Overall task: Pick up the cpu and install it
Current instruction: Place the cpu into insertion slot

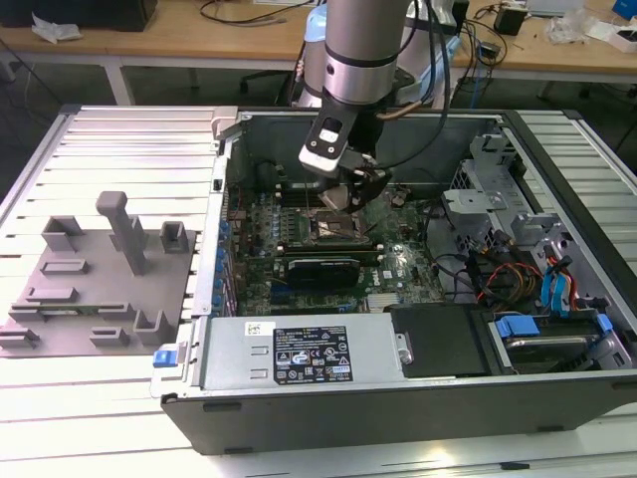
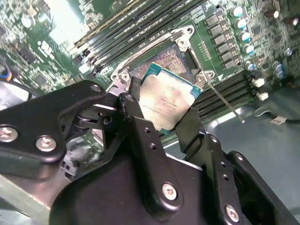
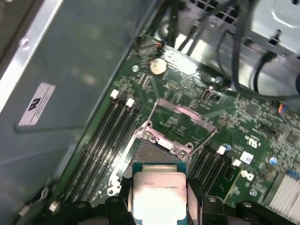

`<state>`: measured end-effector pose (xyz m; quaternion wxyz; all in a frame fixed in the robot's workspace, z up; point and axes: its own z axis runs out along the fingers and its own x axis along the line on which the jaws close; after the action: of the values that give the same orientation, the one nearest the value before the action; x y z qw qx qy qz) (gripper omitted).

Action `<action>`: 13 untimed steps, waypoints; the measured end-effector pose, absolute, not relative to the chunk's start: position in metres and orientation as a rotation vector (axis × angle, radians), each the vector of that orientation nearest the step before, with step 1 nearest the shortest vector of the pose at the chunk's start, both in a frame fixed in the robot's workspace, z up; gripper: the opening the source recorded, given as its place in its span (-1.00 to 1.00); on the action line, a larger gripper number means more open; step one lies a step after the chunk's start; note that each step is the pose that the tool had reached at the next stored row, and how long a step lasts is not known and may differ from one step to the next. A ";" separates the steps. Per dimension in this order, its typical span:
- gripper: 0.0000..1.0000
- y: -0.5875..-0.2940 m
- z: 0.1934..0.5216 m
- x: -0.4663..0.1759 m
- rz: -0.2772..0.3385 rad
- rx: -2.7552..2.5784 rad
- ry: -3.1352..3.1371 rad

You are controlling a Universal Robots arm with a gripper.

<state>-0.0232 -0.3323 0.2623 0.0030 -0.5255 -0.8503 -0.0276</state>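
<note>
Gripping the cpu [image 2: 168,99] by opposite edges with the gripper [image 2: 163,118], hovering right over the open socket [image 2: 165,60] on the motherboard [image 1: 261,227].

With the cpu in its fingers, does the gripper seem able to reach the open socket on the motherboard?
Probably yes. The gripper holds the cpu close above the socket, whose metal frame stands swung open, and nothing appears between them.

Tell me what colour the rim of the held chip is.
Teal-green, around the silver-grey top of the chip; the second wrist view shows it best.
</note>
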 end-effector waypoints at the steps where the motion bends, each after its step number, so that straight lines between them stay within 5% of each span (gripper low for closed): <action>1: 0.09 -0.332 0.262 -0.023 -0.087 -1.690 -2.641; 13: 0.09 -0.332 0.262 -0.023 -0.087 -2.041 -2.390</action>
<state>-0.0231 -0.3323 0.2618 -0.0012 -0.6493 -0.7600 -0.0278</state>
